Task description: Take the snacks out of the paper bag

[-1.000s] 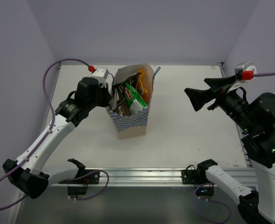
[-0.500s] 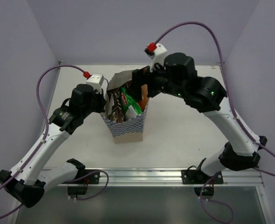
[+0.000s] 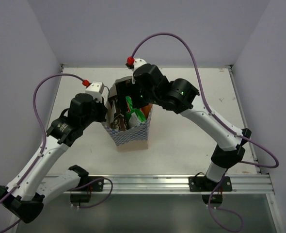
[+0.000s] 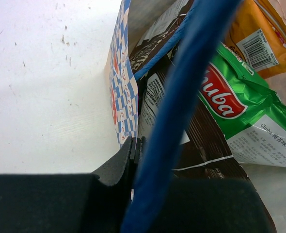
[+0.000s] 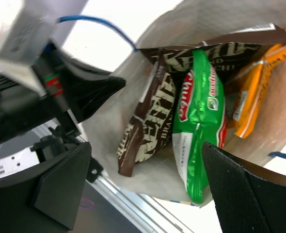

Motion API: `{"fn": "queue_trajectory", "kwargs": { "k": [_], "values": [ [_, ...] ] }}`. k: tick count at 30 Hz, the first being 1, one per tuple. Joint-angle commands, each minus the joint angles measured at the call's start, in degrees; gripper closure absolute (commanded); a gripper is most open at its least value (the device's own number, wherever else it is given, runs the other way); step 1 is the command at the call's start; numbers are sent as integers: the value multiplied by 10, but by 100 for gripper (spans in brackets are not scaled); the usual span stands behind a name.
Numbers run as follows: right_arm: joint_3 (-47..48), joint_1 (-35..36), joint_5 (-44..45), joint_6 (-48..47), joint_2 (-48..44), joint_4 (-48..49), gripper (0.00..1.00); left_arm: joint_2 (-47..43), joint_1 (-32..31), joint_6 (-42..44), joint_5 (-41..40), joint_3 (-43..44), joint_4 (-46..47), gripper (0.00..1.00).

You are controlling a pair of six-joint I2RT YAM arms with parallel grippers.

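Snacks (image 5: 198,97) stand inside the paper bag (image 3: 132,136) at mid-table (image 3: 191,136). From the right wrist we see the green-and-white packet (image 5: 201,145) in the middle, the dark brown packets (image 5: 150,121) at its 9 and 12 o'clock, and the orange packet (image 5: 252,92) at 3 o'clock, cut off by the frame. The bag wall hides their lower ends. The left gripper (image 4: 135,145) is pinched tight on the bag's 9 o'clock rim, partly behind a blurred blue cord handle (image 4: 182,97). The right gripper (image 5: 145,150) hangs over the mouth, spread wide and holding nothing.

The left arm (image 3: 46,150) reaches in from the left of the paper bag (image 3: 133,137), with the left gripper (image 3: 106,108) pinched on its left rim. The right arm (image 3: 206,121) arches over it, the right gripper (image 3: 128,95) spread wide above its mouth.
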Motion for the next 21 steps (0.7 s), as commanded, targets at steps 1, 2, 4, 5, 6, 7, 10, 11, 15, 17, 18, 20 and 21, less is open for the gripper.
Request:
{"fn": "queue_trajectory", "kwargs": {
  "k": [1,2,4,5,6,7,10,11,15,17,18,20,21],
  "values": [
    [1,-35,27,47,16,-15,1,-21,-1,-3,3,-5,4,100],
    [-3,-43,27,52,17,-17,1,-25,0,-3,4,-7,3,100],
    [-11,-68,27,57,31,-18,1,-31,-1,-3,7,-10,2,100],
    [-10,-74,20,57,38,-18,1,-36,0,-3,7,-12,2,100],
    [-7,-85,19,58,46,-21,1,-38,-1,-2,6,-14,0,100],
    [-5,-91,22,57,59,-22,1,-40,0,-2,5,-15,-1,100],
    [-4,-104,38,55,85,-22,1,-44,-1,-1,4,-16,-5,100],
    [-4,-105,45,55,91,-21,1,-44,-1,-1,4,-13,-5,100],
    [7,-113,48,46,118,-21,2,-42,0,-1,2,-8,-5,100],
    [8,-113,50,45,126,-21,4,-39,0,-1,0,-1,-5,100],
    [4,-113,50,46,130,-21,4,-36,-1,-1,-2,2,-4,100],
    [-12,-114,50,47,130,-20,8,-30,-1,-1,-10,15,-3,100],
    [-18,-113,49,47,128,-19,9,-28,0,0,-12,19,-3,100]
  ]
}}
